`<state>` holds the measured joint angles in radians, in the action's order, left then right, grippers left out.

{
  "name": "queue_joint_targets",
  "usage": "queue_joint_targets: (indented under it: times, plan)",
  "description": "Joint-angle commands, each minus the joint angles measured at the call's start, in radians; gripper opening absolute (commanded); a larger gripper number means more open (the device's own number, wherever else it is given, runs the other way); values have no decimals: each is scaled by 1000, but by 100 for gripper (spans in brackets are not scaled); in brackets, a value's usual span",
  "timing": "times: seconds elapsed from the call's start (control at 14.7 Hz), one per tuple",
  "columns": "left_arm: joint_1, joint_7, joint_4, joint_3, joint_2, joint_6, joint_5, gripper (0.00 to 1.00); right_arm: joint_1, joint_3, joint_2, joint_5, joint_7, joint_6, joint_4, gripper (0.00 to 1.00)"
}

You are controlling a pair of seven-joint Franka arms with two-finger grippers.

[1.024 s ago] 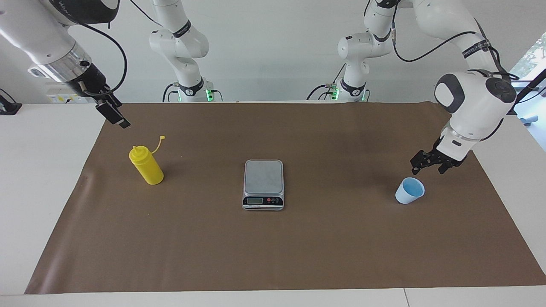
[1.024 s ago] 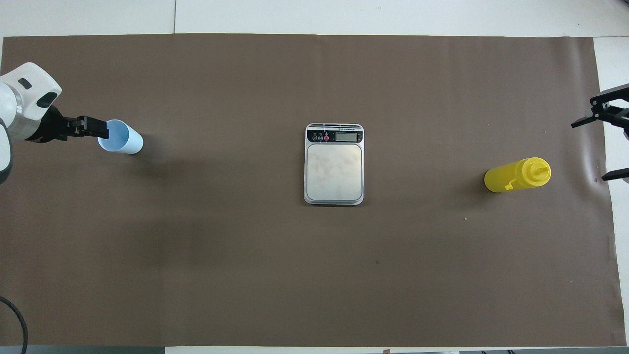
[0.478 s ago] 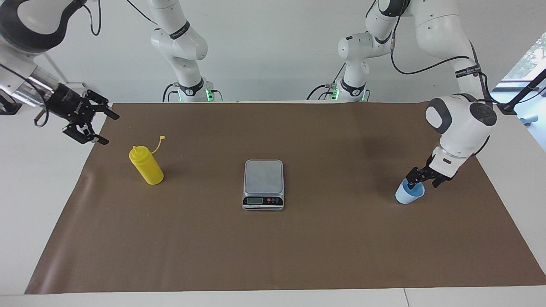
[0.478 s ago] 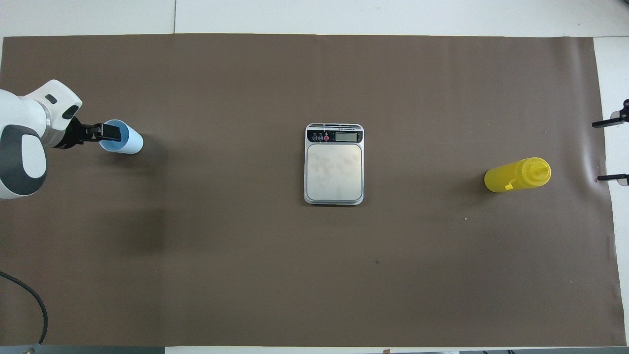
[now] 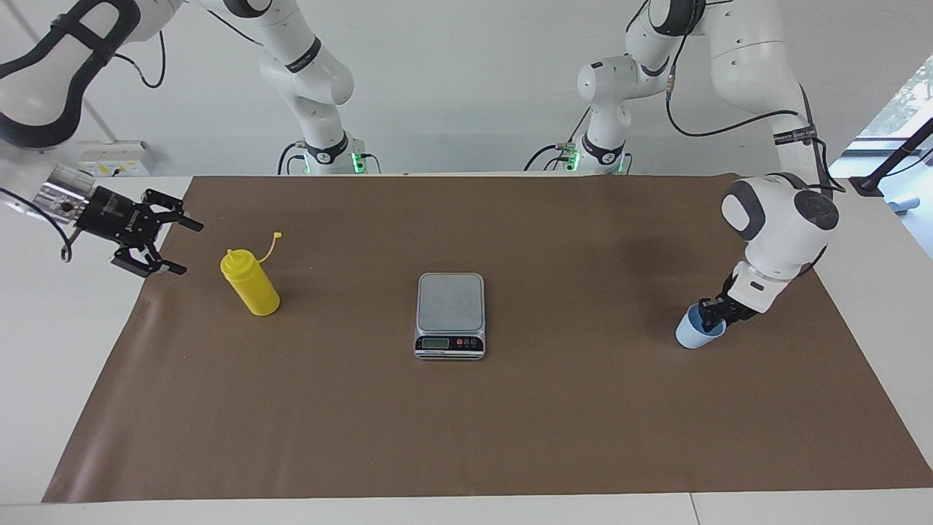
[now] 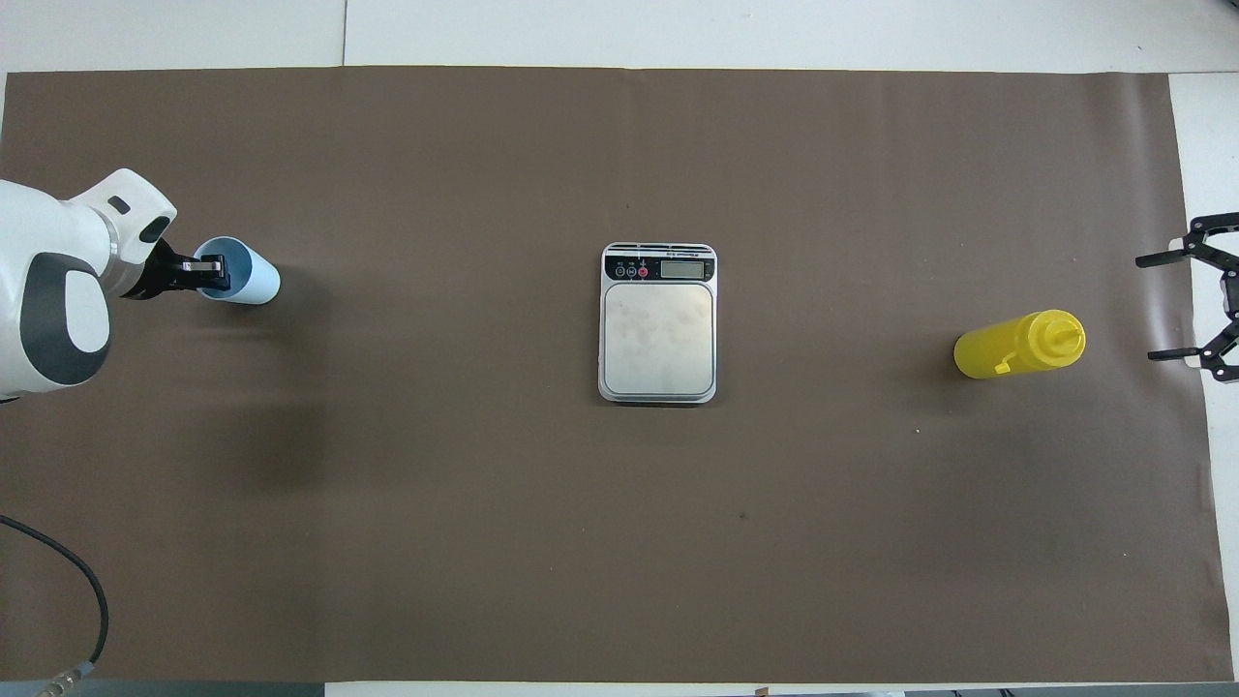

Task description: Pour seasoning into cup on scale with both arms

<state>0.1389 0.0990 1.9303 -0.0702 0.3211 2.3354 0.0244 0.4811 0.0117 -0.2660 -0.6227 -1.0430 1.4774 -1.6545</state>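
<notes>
One camera sits high across the table, facing the robots; the other hangs above their end, looking steeply down. Both stand well back and share the brown mat [image 5: 510,408] and the scale [image 5: 450,315].

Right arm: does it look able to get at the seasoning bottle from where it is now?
Probably yes. The right gripper hangs open beside the seasoning bottle, toward the right arm's end of the table, with only bare brown mat between them and the bottle upright.

Bright, even indoor light; both views sharp.
Soft shadows fall on the brown mat [image 5: 510,423] beside the seasoning [image 5: 250,283], the cup [image 5: 698,329] and the scale [image 5: 450,315]; daylight glares at one window edge.
</notes>
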Motion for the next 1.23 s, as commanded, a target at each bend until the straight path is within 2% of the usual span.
queue_joint_targets:
  times: [0.0, 0.14, 0.34, 0.55, 0.82, 1.02, 1.16]
  plan:
    - [2, -4, 29, -5, -63, -57, -11, 0, 68, -15, -148, -49, 105, -100, 77, 100]
    - [-12, -7, 27, -5, -105, -125, -11, 0, 74, -16, -205, -51, 182, -138, 104, 100]
    - [-60, -51, 24, -6, -194, -229, -11, 0, 74, -19, -228, -46, 199, -141, 116, 100]
    - [-229, -304, 26, -5, -198, -209, -12, 0, 76, -21, -300, -80, 199, -141, 168, 100]
    - [-451, -583, -16, -2, -146, -136, -23, 0, 65, -21, -364, -106, 257, -106, 153, 100]
    - [-583, -819, -102, -2, -73, -137, -75, 0, 60, -21, -368, -109, 288, -63, 82, 100]
    - [-654, -912, -218, -2, 2, -174, -84, 0, 59, -19, -365, -103, 291, -62, 71, 100]
